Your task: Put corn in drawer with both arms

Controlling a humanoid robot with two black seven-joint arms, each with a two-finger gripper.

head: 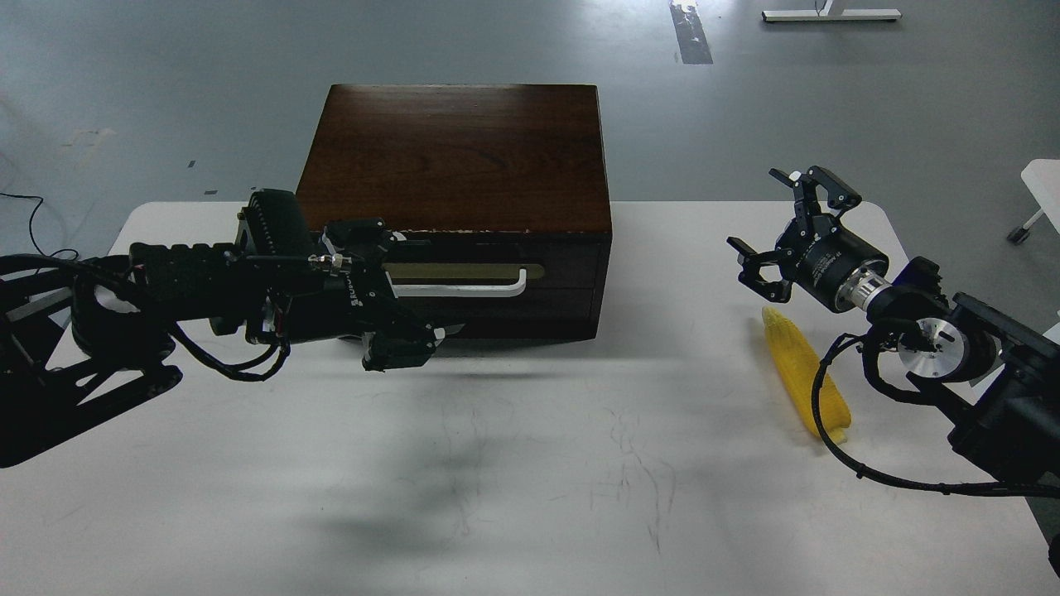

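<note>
The dark brown wooden box [455, 149] stands at the back of the white table [530, 463]. Its drawer [567, 273] is closed, with a brass plate and a white bar handle [480, 290]. My left gripper [431, 285] is open at the drawer front, one finger above and one below the handle's left end. The yellow corn [799, 372] lies on the table at the right, pointed end away from me. My right gripper [774, 223] is open and empty, just above and beyond the corn's tip.
A black cable [820, 397] of my right arm loops over the corn's near half. A white piece of furniture [1043, 186] stands past the table's right edge. Grey floor lies behind the box.
</note>
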